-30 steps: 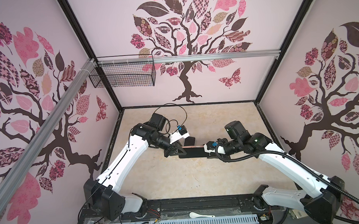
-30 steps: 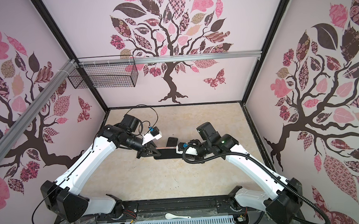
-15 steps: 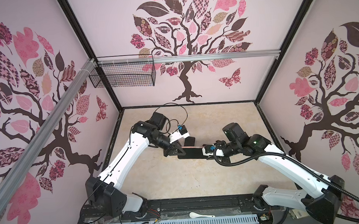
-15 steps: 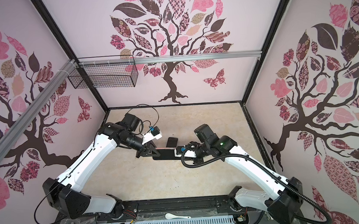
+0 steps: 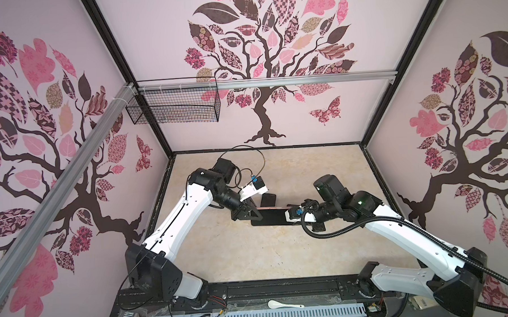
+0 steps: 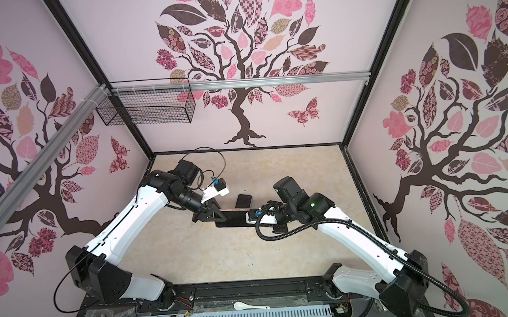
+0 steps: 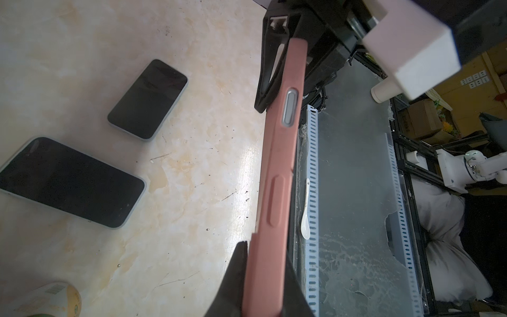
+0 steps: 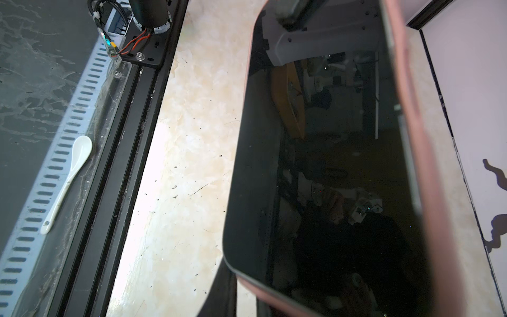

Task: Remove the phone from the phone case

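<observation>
Both top views: marble-look counter (image 5: 251,253), both arms meeting mid-counter, cased phone (image 5: 271,218) held up off it between them. Its long axis runs left-right, straight along the line from left end effector (image 5: 254,216) to right end effector (image 5: 289,215). Each is at a short end, so neither arm is nearer. Left end effector is clamped on the pink phone case (image 7: 277,178), fingers (image 7: 233,280) either side of its end in left wrist view. Right end effector is clamped on the opposite end. Phone is tilted, dark screen up and toward rig front, buttoned pink long edge on the far side. Right wrist view: one long edge of the phone maybe lifting out of the case, cannot tell. Likely next: push phone out screen-side with one end pinned. Bigger spare phone (image 7: 68,182) and smaller spare phone (image 7: 149,100) lie flat on counter, apart from it. White spoon (image 5: 282,304) is on the front rail.
</observation>
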`<state>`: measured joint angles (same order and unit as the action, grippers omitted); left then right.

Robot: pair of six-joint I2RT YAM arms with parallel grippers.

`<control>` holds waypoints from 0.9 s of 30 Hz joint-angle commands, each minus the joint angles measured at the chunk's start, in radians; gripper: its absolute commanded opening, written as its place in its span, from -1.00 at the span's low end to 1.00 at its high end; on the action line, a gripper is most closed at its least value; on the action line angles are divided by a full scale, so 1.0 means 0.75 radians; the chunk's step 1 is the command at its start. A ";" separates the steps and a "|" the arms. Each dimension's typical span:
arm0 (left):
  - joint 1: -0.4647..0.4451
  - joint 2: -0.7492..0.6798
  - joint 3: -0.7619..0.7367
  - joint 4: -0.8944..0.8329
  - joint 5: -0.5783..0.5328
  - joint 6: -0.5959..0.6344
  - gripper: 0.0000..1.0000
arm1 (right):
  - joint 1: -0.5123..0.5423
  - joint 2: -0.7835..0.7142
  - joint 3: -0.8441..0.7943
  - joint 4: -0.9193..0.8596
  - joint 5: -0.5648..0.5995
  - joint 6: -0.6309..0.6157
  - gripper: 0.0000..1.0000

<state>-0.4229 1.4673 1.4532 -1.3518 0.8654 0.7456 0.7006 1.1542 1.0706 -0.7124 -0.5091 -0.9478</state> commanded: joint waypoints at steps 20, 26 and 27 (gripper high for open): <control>-0.015 0.098 0.084 -0.076 0.158 0.145 -1.00 | 0.093 -0.199 -0.113 0.577 0.031 -0.020 -1.00; -0.015 0.081 0.070 -0.071 0.157 0.151 -1.00 | 0.088 -0.189 -0.140 0.621 0.067 0.085 -0.99; -0.015 0.077 0.068 -0.068 0.155 0.150 -1.00 | 0.086 -0.187 -0.143 0.621 0.063 0.088 -0.99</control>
<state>-0.4213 1.5272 1.4975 -1.4837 0.9424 0.8604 0.7334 1.0325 0.9356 -0.4091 -0.3698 -0.9348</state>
